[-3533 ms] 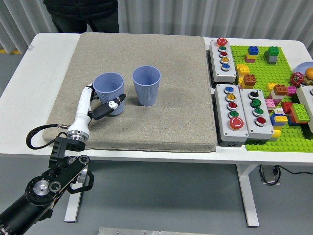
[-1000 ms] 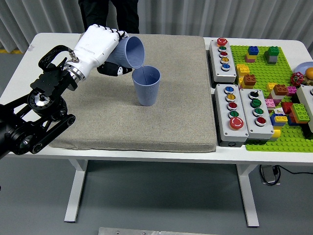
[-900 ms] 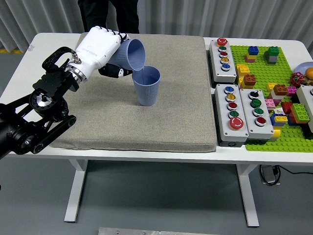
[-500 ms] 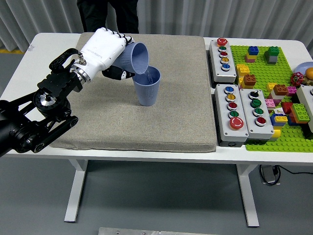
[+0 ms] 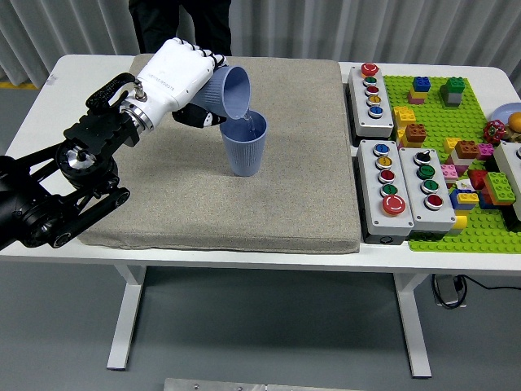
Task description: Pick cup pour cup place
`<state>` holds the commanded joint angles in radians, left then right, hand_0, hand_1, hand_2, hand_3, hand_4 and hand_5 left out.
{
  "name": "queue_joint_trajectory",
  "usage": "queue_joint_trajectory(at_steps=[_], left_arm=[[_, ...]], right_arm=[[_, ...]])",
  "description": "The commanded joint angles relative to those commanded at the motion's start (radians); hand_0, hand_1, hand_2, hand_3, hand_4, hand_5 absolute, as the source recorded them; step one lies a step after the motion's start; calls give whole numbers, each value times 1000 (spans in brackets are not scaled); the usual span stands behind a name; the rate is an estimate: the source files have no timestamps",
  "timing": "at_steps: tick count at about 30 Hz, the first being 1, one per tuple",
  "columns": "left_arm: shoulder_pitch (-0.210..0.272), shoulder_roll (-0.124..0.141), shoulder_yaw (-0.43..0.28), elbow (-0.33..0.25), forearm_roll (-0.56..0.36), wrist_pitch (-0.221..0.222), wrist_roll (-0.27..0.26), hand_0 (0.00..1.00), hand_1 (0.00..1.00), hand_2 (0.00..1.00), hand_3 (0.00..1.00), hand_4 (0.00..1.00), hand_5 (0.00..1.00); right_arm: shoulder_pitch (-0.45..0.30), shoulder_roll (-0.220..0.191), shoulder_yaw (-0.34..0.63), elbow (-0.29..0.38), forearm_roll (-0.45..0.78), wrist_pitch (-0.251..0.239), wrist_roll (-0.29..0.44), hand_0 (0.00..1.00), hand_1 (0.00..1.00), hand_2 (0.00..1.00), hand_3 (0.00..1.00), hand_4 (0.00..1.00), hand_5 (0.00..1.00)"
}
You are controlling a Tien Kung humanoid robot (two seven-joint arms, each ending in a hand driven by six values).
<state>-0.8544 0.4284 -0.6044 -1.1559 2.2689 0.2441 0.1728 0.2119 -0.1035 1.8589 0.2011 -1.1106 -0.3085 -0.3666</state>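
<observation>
Cup one, the tilted blue cup [image 5: 226, 91], is what we see clasped in the left hand [image 5: 175, 77], whose white fingers wrap around its body. It leans over the standing blue cup [image 5: 244, 142], its mouth turned down and to the right, lip just above that cup's far-left rim. The standing cup sits upright on the grey mat [image 5: 285, 204]. Beyond the tilted cup, a person in dark clothes [image 5: 183, 20] stands at the table's far edge.

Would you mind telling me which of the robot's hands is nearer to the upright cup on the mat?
Left. The left hand holds the tilted cup just above the upright cup; the right hand is out of view.
</observation>
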Motion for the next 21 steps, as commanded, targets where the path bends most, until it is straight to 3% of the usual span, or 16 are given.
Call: queue_joint_trajectory(at_steps=[10,21], left_arm=[[-31,28,62,1,0,-7,35,440,432,501,520,808,282],[-71,40,107,-8,0,-20,63,442,435,501,517,808,281]], right_arm=[[-4,1,1,1,-3,0,-2,673,614,560,556,2,222],[1,-2,-4,0,8,0,1,673,614,560,556,2,223]])
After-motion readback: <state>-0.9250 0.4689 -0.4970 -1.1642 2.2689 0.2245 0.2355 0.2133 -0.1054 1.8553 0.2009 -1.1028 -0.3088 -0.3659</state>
